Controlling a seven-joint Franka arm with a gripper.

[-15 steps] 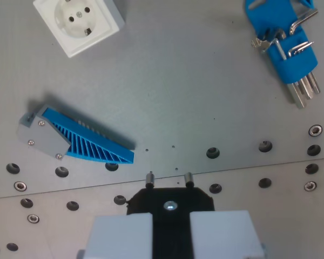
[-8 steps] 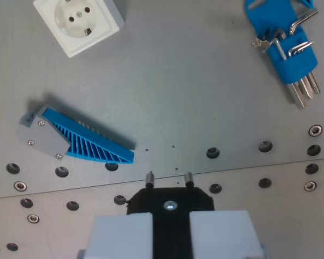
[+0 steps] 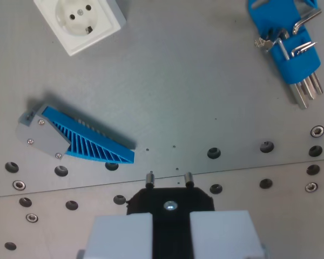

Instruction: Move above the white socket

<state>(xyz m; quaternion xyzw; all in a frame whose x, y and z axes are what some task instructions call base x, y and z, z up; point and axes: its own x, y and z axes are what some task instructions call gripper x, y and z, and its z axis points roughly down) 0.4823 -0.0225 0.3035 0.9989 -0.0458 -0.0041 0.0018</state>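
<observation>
1. White socket (image 3: 78,21) at upper left of frame, flat on grey worktop (image 3: 183,91).
2. Hand (image 3: 169,178) at bottom centre, holding a black two-pin plug; opening cannot be told.
3. Well apart from socket.

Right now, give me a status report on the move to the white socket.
Gripper holding a black two-pin plug, over the perforated grey metal table. White square wall socket at the wrist view's upper left, not yet under it. Nothing standing in between.
</observation>
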